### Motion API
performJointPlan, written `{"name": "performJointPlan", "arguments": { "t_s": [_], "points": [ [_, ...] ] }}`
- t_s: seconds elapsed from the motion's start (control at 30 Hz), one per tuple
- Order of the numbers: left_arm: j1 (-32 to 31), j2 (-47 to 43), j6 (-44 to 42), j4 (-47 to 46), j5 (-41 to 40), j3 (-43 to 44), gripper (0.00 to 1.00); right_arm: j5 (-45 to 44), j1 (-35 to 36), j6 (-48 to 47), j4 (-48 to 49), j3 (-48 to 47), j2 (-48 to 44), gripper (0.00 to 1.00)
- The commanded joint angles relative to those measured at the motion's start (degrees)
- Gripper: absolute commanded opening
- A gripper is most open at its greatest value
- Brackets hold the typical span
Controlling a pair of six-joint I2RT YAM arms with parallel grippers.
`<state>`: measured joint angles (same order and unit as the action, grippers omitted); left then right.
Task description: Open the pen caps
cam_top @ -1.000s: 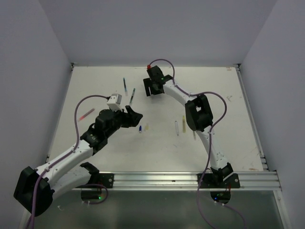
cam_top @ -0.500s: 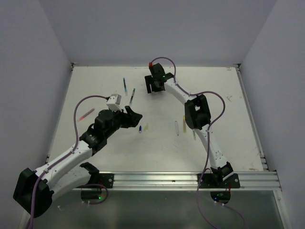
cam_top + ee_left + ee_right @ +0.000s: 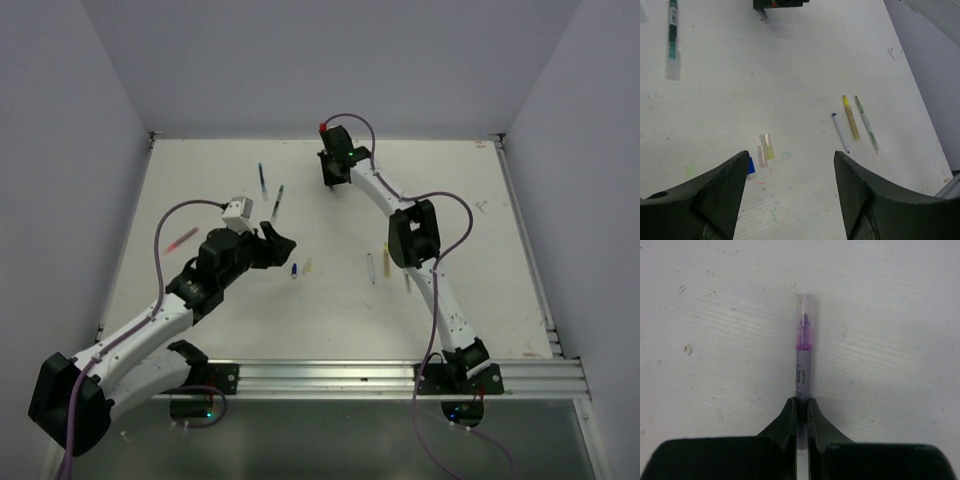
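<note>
The right claw (image 3: 801,405) is at the far side of the counter (image 3: 200,170). Its two fingers are pressed together on the grey barrel of a purple pen (image 3: 804,371). The pen points straight away from the claw. Its purple tip sits inside a clear cap (image 3: 805,315), which is on the pen. I cannot tell if the pen touches the counter.

The left claw (image 3: 792,170) hangs over the middle of the counter with the fingers (image 3: 730,180) wide apart and nothing between them. In front of it lie three loose caps close together: a pale yellow cap (image 3: 767,146), a pink cap (image 3: 760,156) just beside it, and a blue cap (image 3: 751,165) near the left finger. To the right of them lie a white pen (image 3: 841,132), a yellow pen (image 3: 850,117) and a grey-green pen (image 3: 867,124), almost parallel. A teal pen (image 3: 672,30) lies far to the left. An orange-red pen (image 3: 182,238) lies near the left edge of the counter.
</note>
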<state>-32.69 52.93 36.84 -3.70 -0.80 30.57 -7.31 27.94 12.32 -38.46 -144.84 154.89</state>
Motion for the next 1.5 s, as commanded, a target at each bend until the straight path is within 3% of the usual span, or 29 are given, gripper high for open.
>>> {"name": "performJointPlan", "arguments": {
  "t_s": [0.0,0.13,0.47,0.67,1.0,1.47],
  "points": [
    [1.1,1.7,1.8,2.6,-0.4,3.4,0.71,3.0,0.4,-0.7,-2.2,2.4,-0.7,0.00],
    [2.2,3.1,3.1,6.9,-0.6,6.6,0.70,6.9,0.4,-0.4,3.1,9.4,-8.6,0.00],
    [5.4,5.2,8.4,4.7,8.9,8.9,0.70,15.1,6.3,7.3,24.0,64.4,-49.2,0.00],
    [6.3,8.2,16.9,-6.6,19.1,5.3,0.67,17.9,14.6,13.2,32.0,80.9,-62.8,0.00],
    [6.4,8.2,22.0,-6.6,17.8,2.0,0.66,13.1,20.0,17.8,35.3,91.3,-77.6,0.00],
    [6.3,10.2,26.5,-10.6,20.2,1.4,0.62,13.8,22.4,18.4,35.6,91.7,-79.7,0.00]
  ]
}}
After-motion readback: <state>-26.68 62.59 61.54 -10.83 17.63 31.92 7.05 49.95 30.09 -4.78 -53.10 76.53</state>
